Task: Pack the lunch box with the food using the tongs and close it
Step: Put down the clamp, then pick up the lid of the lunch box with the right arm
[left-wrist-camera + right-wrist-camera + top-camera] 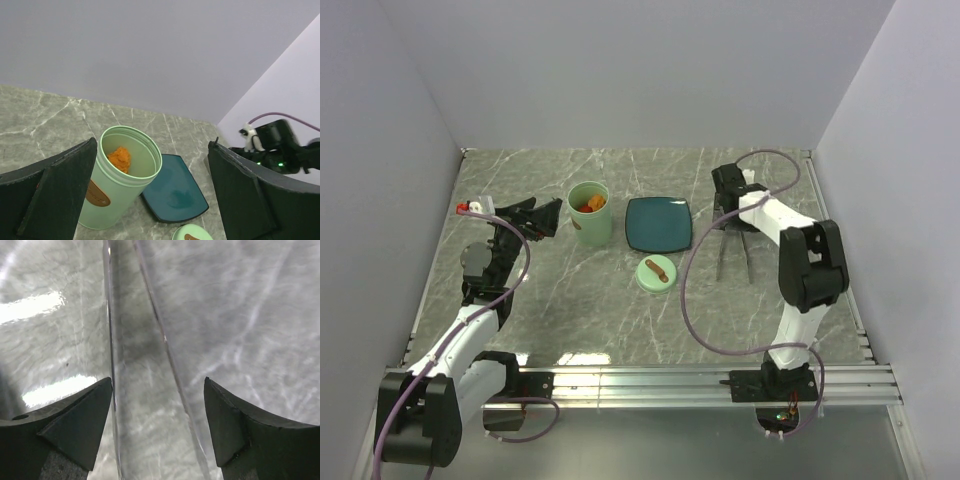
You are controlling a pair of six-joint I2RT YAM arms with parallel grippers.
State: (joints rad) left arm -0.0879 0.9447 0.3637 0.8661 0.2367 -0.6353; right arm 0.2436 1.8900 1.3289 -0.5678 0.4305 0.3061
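- The lunch box (590,212) stands upright on the tabletop (570,310), lid off, with orange food (120,158) inside.
- Its lid (656,273) lies near the teal plate (658,223), which sits just beside the lunch box.
- The tongs (734,255) lie flat beyond the plate, between the right fingers (82,425), which are apart.
- The left fingers (50,200), beside the lunch box, are spread wide and hold nothing.

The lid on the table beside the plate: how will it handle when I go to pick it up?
The lid lies flat, so it should not roll or tip. It looks thin and probably light, and may slide on the smooth stone-look table if nudged. Its small brown strip handle seems the likeliest grip.
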